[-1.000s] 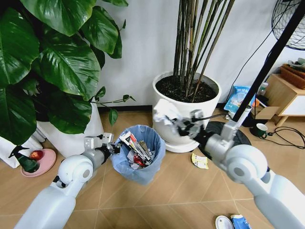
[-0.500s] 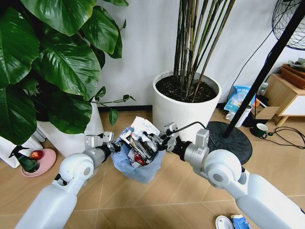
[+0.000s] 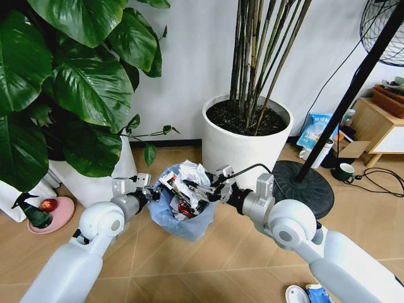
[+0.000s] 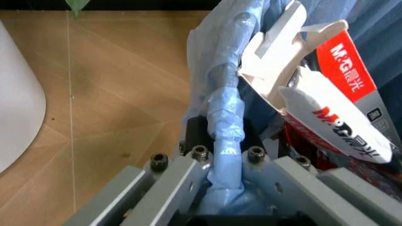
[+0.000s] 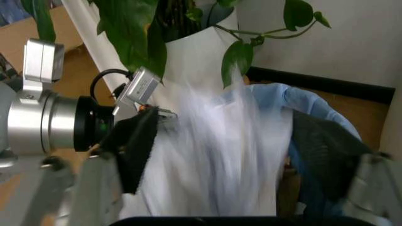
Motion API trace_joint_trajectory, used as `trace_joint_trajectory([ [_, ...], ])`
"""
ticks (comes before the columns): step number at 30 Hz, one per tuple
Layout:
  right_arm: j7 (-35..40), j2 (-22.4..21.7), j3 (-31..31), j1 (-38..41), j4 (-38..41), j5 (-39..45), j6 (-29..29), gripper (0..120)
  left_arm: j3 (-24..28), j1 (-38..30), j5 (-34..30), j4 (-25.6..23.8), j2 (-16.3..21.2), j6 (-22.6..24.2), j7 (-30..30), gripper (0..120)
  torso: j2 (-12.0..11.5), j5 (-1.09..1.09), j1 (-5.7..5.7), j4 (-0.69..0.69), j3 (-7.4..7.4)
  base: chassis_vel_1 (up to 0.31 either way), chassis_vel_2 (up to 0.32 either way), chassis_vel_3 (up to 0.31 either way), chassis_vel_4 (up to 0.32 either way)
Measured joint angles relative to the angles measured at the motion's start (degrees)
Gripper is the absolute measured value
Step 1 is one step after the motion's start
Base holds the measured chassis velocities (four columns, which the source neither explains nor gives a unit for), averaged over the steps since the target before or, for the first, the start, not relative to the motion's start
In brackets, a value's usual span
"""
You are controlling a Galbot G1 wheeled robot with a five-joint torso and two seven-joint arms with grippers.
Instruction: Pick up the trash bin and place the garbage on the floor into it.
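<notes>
Head view: I am looking down at my tan wood-look herringbone floor [image 3: 240,252], which runs back to a white wall with a dark skirting strip. My small round trash bin lined with a crinkly pale blue plastic bag [image 3: 183,218] stands on the planks between a broad-leaved green plant in a white pot [image 3: 95,180] on my left and a big white round pot of tall thin stems [image 3: 246,148] just behind it. My left gripper [image 3: 144,188] is clamped on the bin's near-left rim; in the left wrist view its fingers [image 4: 201,153] pinch the blue bag edge [image 4: 226,122] tight, with a red-and-white printed carton [image 4: 339,117] poking out of the bin beside them. My right gripper [image 3: 205,189] sits over the bin's mouth, jaws spread apart, and a crumpled piece of white paper [image 3: 189,172] lies on top of the litter heap just beside them; in the right wrist view that paper [image 5: 213,155] is a pale blur between my two dark finger pads [image 5: 135,146], free of both. Further right, a black floor-fan base [image 3: 309,183] and pole, a dark green mug [image 3: 345,172] and a low wooden cabinet [image 3: 379,126] stand by the wall. A white round lid [image 3: 297,294] and a blue-white packet [image 3: 320,295] lie on the floor near my right arm. A pink dish [image 3: 53,214] rests at far left.
</notes>
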Motion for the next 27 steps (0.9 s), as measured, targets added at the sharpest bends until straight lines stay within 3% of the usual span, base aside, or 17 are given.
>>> trace_joint_trajectory([
  [4,0.0,0.2,-0.5,0.0,-0.3,-0.5,0.1,97,-0.1,0.0,0.1,0.0,0.0,0.0,0.1,0,0.0,0.00,0.00,0.00,0.00,0.000,0.000,0.000,0.000],
  [7,0.0,0.3,-0.4,0.0,-0.3,-0.8,0.2,100,-0.2,0.0,0.1,0.0,0.0,0.0,0.1,0,0.0,0.00,0.00,0.00,0.00,0.000,0.000,0.000,0.000],
  [16,0.1,0.1,3.1,-1.2,0.8,-1.3,0.6,100,-0.4,0.1,0.3,0.0,-0.1,0.0,0.2,0,0.0,0.00,0.00,0.00,0.00,0.000,0.000,0.000,0.000],
  [27,3.3,-3.8,13.0,-7.7,3.5,-1.8,1.5,100,-1.4,0.7,0.9,0.1,-0.1,0.0,1.2,0,0.0,0.01,0.00,0.00,0.00,0.000,0.000,0.000,0.000],
])
